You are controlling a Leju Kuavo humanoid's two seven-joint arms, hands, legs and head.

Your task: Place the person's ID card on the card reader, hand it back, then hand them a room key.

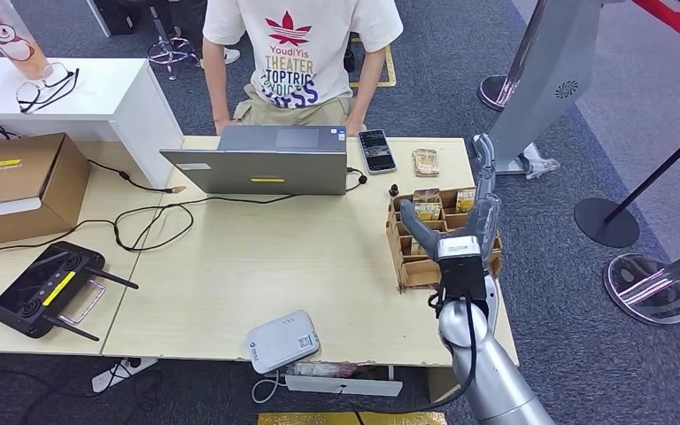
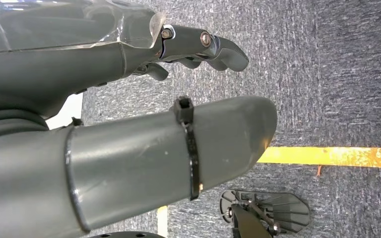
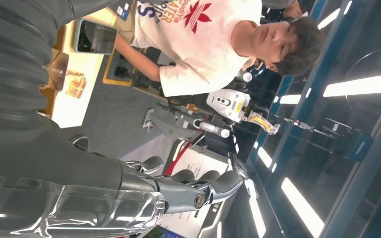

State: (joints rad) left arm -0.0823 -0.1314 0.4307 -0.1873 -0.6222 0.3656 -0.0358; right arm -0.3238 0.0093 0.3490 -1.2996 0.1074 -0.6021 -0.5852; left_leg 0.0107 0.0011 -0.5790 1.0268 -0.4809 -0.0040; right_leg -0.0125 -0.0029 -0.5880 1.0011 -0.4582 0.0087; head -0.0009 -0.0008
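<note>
The right hand (image 1: 460, 232) is raised over the right part of the desk (image 1: 230, 274), above a cardboard organiser (image 1: 416, 266) with small compartments; its fingers (image 1: 485, 173) stretch up and apart and hold nothing. In the right wrist view the same fingers (image 3: 198, 191) are extended and empty. The white card reader (image 1: 282, 340) lies at the near edge of the desk, left of the right arm and well apart from it. An ID card cannot be made out on the reader or elsewhere. A person (image 1: 305, 57) in a white printed T-shirt sits at the far side, behind an open laptop (image 1: 261, 159), with a dark phone (image 1: 376, 150) just right of it. The left hand (image 2: 129, 99) hangs over grey carpet (image 2: 327, 74), its fingers (image 2: 218, 47) loosely extended and apart, with nothing in them.
</note>
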